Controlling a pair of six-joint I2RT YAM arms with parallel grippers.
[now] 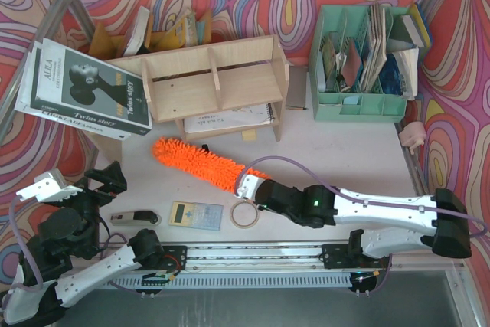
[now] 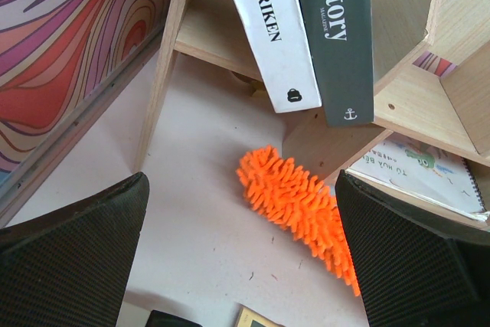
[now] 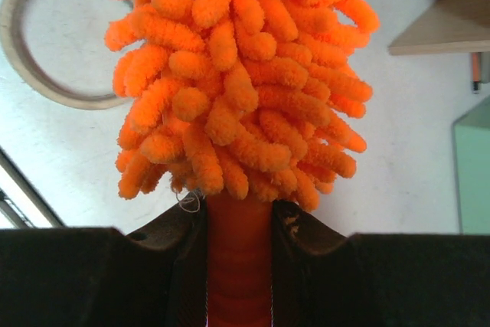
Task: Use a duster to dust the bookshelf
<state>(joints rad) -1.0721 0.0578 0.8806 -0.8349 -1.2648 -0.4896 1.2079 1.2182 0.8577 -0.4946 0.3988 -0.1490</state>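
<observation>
The pale-wood bookshelf point(image 1: 210, 82) stands at the back middle of the table; it also shows in the left wrist view point(image 2: 429, 89). The orange fluffy duster point(image 1: 197, 160) lies slanted in front of it, head toward the upper left. My right gripper point(image 1: 246, 187) is shut on the duster's orange handle just below the head point(image 3: 239, 258); the fluffy head point(image 3: 237, 74) fills the right wrist view. My left gripper point(image 1: 107, 178) is open and empty at the near left, its dark fingers point(image 2: 69, 258) wide apart, with the duster tip point(image 2: 295, 204) ahead of it.
Two books point(image 1: 80, 89) lean on the shelf's left end. A spiral notebook point(image 1: 230, 119) lies under the shelf. A mint-green organiser point(image 1: 360, 67) stands at the back right. A tape ring point(image 1: 245, 215), a calculator point(image 1: 195, 214) and a dark knife point(image 1: 134, 218) lie near the front.
</observation>
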